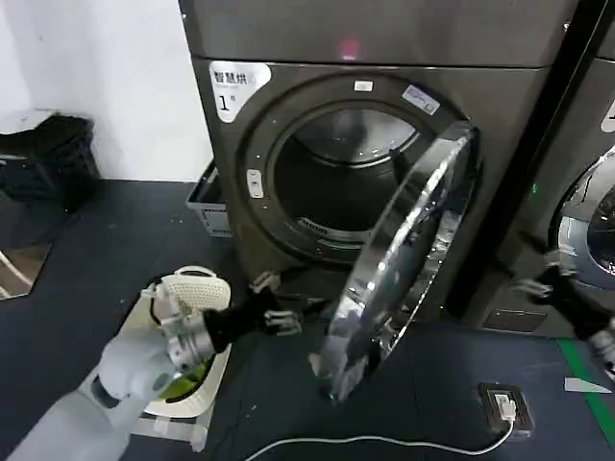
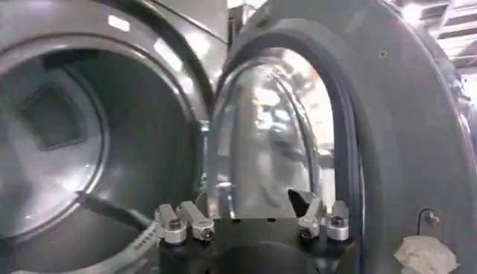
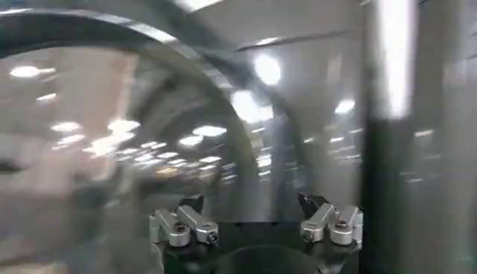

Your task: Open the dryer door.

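- At the centre of the head view stands a dark grey dryer (image 1: 519, 106) with a white "1" sticker (image 1: 233, 84) at its upper left corner.
- Its round opening shows the metal drum (image 1: 336, 178) inside.
- The dryer door (image 1: 404, 259) is swung out from the right side of the opening, hanging well ajar, its chrome rim edge-on towards the camera.
- In the left wrist view, the door's grey plastic inner side (image 2: 402, 126) and clear glass bowl (image 2: 264, 134) face the camera, with the drum to one side.
- The left gripper (image 1: 274, 305) sits low in front of the dryer, below the opening and just left of the door's lower edge; its fingers (image 2: 182, 222) are spread apart and hold nothing.
- The right gripper (image 1: 550, 274) is at the right edge, in front of the neighbouring machine (image 1: 591, 221); its fingers (image 3: 182, 223) are also spread wide and empty.
- A white basket (image 1: 192, 288) sits on the dark floor behind the left arm.
- A white cable (image 1: 384, 442) trails across the floor to a floor socket (image 1: 504, 408).
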Controlling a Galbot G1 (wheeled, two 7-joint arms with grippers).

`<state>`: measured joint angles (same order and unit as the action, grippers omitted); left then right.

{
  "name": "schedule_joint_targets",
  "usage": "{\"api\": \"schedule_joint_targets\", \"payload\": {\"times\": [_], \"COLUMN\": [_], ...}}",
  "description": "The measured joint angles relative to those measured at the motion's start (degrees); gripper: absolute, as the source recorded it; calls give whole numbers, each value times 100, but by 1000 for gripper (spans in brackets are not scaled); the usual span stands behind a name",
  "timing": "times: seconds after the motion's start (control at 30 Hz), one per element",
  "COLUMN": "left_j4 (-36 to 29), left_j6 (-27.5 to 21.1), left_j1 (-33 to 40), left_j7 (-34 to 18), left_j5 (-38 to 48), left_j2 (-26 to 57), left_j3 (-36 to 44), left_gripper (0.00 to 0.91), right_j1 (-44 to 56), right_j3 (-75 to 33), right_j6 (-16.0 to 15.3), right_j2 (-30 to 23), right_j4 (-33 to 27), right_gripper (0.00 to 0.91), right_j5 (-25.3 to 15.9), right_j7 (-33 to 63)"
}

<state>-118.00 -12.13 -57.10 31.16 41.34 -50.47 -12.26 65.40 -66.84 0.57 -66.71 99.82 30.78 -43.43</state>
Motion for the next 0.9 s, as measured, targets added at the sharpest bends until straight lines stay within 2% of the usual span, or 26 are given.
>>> {"api": "schedule_joint_targets", "payload": {"times": [0.13, 0.33, 0.4, 0.47, 0.67, 0.77, 0.9], "left_j4": [-59, -94, -95, -64, 100, 180, 339], "left_j6": [38, 129, 137, 133, 115, 126, 148], "left_j1": [69, 251, 333, 440, 772, 975, 1278], "left_j7": [-2, -3, -73, -122, -277, -305, -369], "left_j5": [-13, 2, -5, -7, -3, 6, 9], "left_j2": [-32, 5, -10, -35, -201, -294, -447], "left_j3": [210, 619, 786, 986, 1580, 1851, 2208], "left_gripper": [907, 907, 907, 907, 907, 907, 907], "right_j1": [77, 304, 397, 472, 608, 701, 828], "right_j3": [-432, -1074, -1234, -1391, -1812, -2089, -2496], "right_j6": [-105, -250, -392, -566, -754, -804, -1027], "right_j2": [-8, 71, 71, 42, 82, 143, 257], "right_j4": [267, 534, 609, 717, 893, 891, 852], "right_gripper": [907, 907, 907, 907, 907, 907, 907], "right_j5": [-269, -830, -968, -977, -1162, -1162, -1165], "right_j7": [1116, 2107, 2380, 2638, 3482, 3673, 3815]}}
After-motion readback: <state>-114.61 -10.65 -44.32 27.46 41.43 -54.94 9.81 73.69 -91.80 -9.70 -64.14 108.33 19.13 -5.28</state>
